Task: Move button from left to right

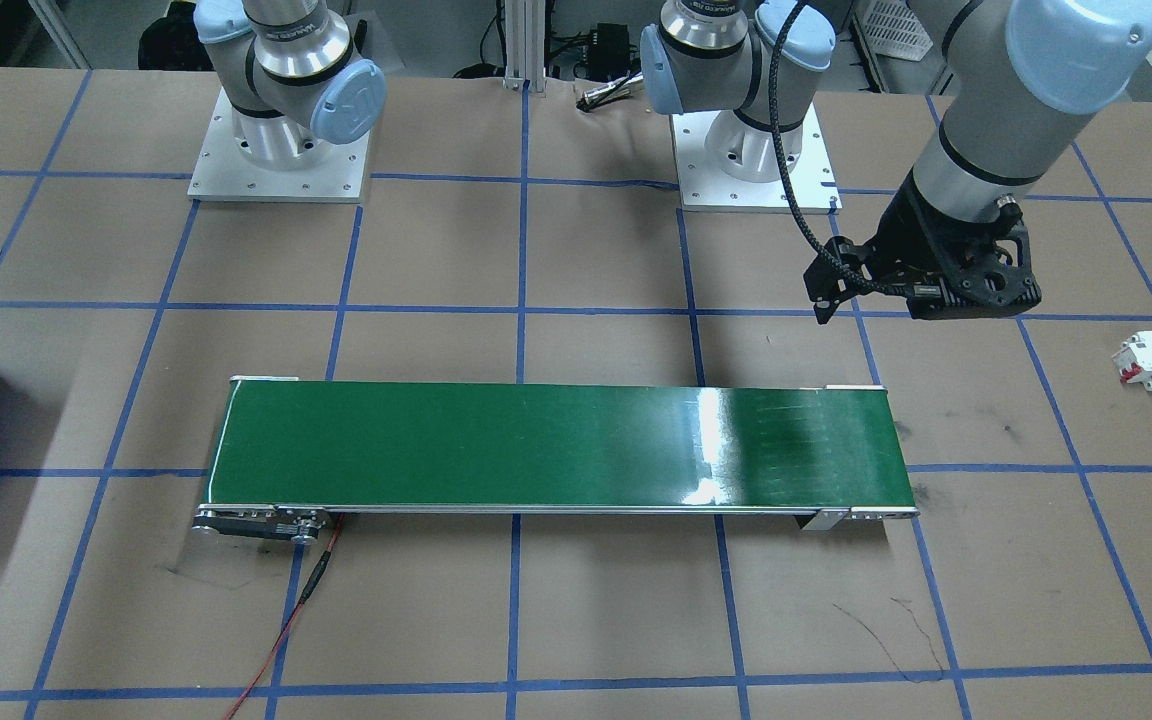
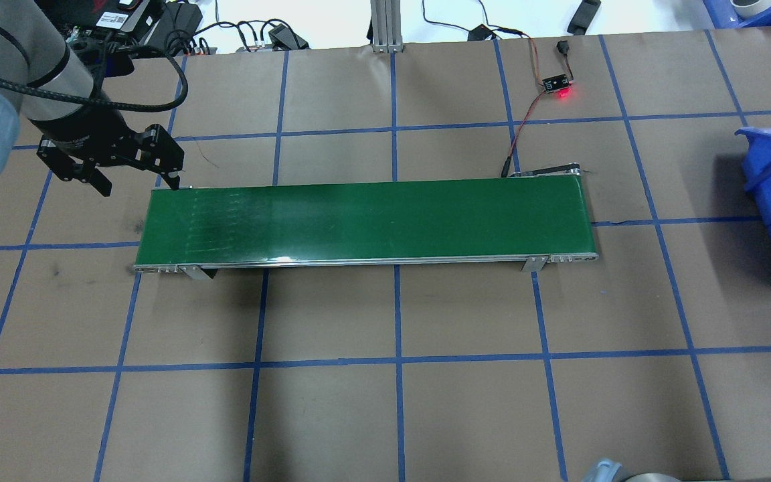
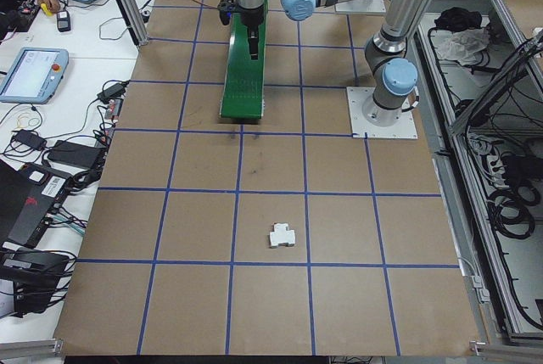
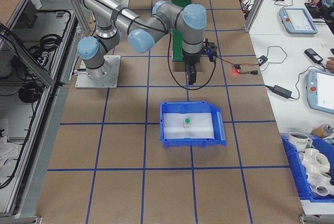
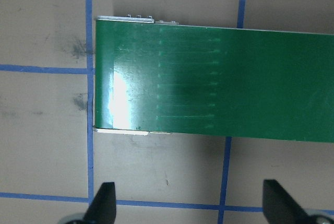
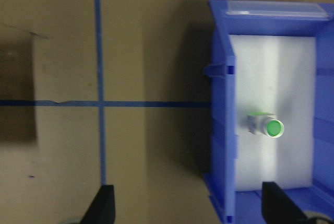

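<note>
The button (image 6: 266, 127) lies on the white pad inside the blue bin (image 6: 222, 130) at the robot's right, so the move looks finished. Both arms seem ready to retreat. The left gripper (image 5: 189, 203) hangs open and empty near the belt (image 5: 219, 80) end. The right gripper (image 6: 189, 203) is open too, beside the bin. The button has a round green cap on a pale body.
</note>
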